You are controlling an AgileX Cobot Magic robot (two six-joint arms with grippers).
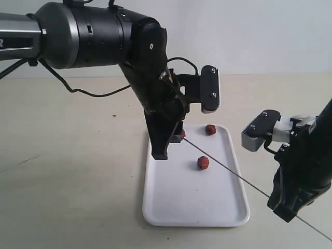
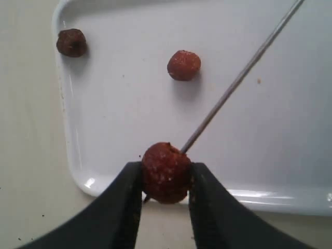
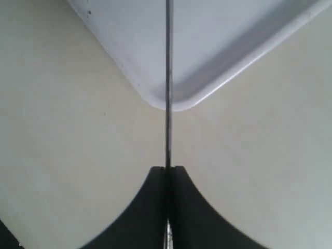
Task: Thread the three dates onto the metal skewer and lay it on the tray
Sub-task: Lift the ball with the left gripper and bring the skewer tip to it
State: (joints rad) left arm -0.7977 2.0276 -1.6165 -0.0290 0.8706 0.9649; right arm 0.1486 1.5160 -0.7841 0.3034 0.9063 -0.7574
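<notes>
I'm squeezing one date (image 2: 165, 167) in my left gripper (image 2: 166, 171) above the tray's (image 1: 181, 199) far-left corner. My right gripper (image 3: 167, 171), off the tray's near-right corner, is pinching the metal skewer (image 1: 228, 168), aiming it diagonally across, tip meeting that date.

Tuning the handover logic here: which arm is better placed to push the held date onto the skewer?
Left, probably: the left gripper clamps the date right at the tip of the skewer, while the right gripper is shut on the skewer farther back, steadying it.
</notes>
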